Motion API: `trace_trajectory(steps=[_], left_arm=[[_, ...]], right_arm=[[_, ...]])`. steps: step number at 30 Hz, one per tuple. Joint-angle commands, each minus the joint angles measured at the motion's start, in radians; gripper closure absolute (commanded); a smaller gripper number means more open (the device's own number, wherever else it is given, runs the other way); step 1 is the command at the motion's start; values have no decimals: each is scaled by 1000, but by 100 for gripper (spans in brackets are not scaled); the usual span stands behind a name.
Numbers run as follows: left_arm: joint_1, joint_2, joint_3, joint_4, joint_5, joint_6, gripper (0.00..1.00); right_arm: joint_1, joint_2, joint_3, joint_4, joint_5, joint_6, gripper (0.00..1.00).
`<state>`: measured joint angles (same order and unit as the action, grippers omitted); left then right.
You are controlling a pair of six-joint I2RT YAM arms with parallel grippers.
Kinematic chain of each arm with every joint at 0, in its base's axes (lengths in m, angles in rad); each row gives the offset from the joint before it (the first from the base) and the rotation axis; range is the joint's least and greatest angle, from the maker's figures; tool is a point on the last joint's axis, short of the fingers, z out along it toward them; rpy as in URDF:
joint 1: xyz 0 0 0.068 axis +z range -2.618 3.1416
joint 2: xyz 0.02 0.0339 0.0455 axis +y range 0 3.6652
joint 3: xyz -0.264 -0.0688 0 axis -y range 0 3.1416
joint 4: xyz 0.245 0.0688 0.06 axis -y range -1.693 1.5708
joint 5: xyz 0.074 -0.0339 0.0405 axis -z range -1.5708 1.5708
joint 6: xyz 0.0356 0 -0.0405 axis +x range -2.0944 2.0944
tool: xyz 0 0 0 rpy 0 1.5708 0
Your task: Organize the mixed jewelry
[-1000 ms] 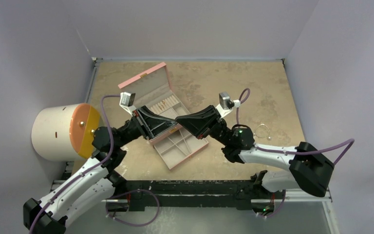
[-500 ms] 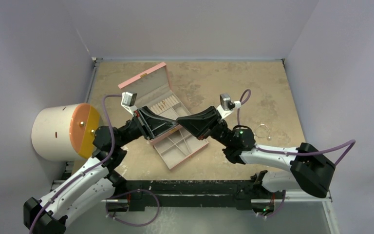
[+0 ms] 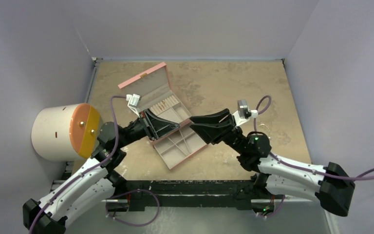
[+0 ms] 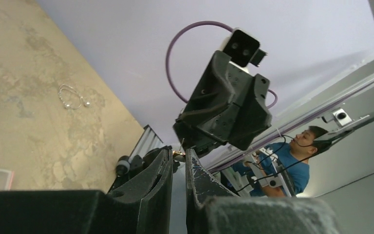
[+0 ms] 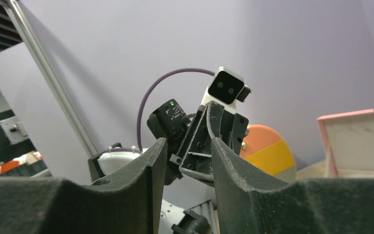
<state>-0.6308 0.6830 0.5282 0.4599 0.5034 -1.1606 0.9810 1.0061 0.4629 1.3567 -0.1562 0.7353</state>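
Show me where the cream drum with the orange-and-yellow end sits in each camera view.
Top external: the drum lies at the far left, off the table's left edge.
Left wrist: not in it.
Right wrist: low, right of centre; only its orange-and-yellow end shows.
Shared landmark: the pink box, centre of the top view, right edge of the right wrist view.

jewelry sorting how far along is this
Done: hard to tell; gold-toned bits show in one section of the pink box. In hand: the left gripper pinches a tiny gold piece; the right gripper is open. Left: a beaded wire piece lies on the table.
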Motion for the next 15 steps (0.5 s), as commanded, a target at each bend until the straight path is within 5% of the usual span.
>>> trace_trajectory(steps=[1,8,15], left_arm=[[-2,14,79,-138,-5,119,100],[-3,100,206,-406,105,295,100],[-4,186,337,-737,346,524,100]], right_arm=[[2,-116,-2,-221,86,-144,58],[2,-251,79,-694,85,-328,59],[2,-316,212,-1082,-206,-568,58]])
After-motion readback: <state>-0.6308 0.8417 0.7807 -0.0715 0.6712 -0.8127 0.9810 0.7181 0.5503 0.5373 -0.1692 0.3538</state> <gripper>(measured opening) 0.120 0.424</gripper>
